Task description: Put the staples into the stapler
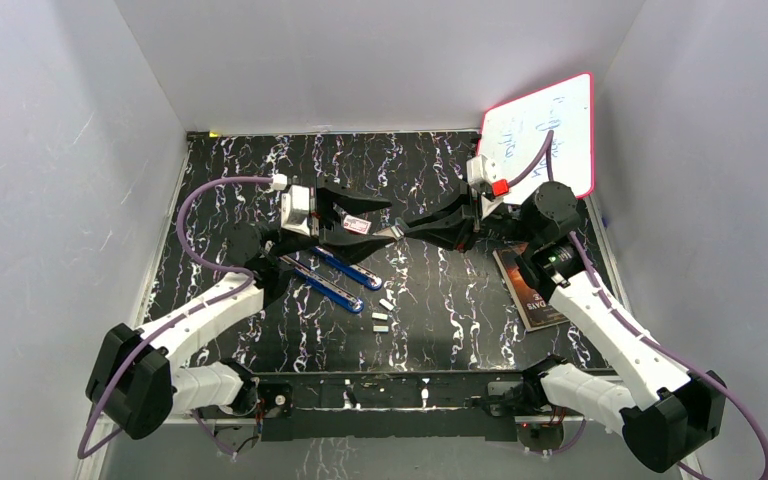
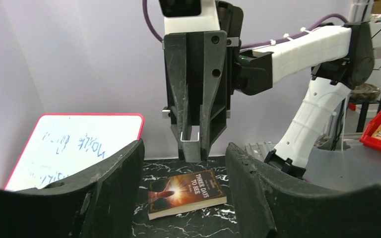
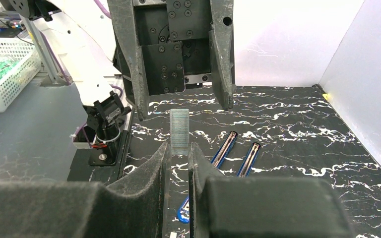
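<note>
Silvery-grey staple strip [image 3: 179, 130]: level, clamped between the closed fingers of my right end effector [image 3: 179, 148], raised above the desk [image 1: 460, 300] mid-frame in the top view.

Right wrist view only: the strip's ribbed face, with its top edge level with the fingertips of my left end effector [image 2: 184, 148]. Those fingers are spread, one to each side, with nothing gripped.

Left wrist view only: the strip end-on, a small channel at the tip of the right fingers. Below it lies a book [image 2: 186, 193], and a whiteboard [image 2: 74, 148] leans at frame left.

Top view: the blue stapler [image 1: 332, 292] lies as two parallel bars on the desk, below and left of both end effectors. Loose staple blocks [image 1: 381, 320] sit just right of its lower end.

Edges and room: white walls close the left, far and right sides. The book occupies the right margin and the whiteboard the upper right corner. Bare marbled surface runs along the top edge and across lower centre.
</note>
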### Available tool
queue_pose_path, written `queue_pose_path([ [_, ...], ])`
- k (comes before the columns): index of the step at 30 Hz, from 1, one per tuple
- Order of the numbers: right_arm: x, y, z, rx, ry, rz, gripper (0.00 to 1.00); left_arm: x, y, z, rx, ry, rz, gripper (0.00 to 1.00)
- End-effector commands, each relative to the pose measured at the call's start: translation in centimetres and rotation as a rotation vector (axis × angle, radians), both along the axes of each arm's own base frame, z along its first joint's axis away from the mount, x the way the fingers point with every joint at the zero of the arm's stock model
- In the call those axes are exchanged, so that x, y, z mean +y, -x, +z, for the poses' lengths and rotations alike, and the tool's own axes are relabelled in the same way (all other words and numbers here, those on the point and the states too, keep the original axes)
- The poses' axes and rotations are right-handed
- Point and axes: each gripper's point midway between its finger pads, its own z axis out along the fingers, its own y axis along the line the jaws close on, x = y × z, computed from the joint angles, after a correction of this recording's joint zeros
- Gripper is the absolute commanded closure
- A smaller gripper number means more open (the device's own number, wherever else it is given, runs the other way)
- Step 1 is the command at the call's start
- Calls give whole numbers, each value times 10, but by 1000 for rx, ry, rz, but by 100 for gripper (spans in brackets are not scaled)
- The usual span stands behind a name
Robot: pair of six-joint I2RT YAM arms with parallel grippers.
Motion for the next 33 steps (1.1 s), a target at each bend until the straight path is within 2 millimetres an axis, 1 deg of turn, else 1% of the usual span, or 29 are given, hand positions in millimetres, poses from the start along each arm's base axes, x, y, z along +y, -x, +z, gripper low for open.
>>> queue_pose_path([
  [1,-4,7,33,-108,-59,6,100,3,17,32,-101,77,-35,43],
  [6,-5,8,34,-112,-64,1,100,-4,19,28,-89,63,-67,51],
  [11,-4,9,34,-113,-63,8,100,-11,21,26,-77,59,-88,56],
  [15,-5,9,36,-114,-65,9,100,-11,21,25,-77,61,-87,56],
  [19,-5,10,36,-114,-65,10,100,-11,22,26,-83,65,-88,60],
  [24,-5,9,37,-110,-68,6,100,-11,26,23,-109,50,-98,67],
  [33,-6,11,39,-108,-72,6,100,-11,24,23,-93,54,-95,77],
])
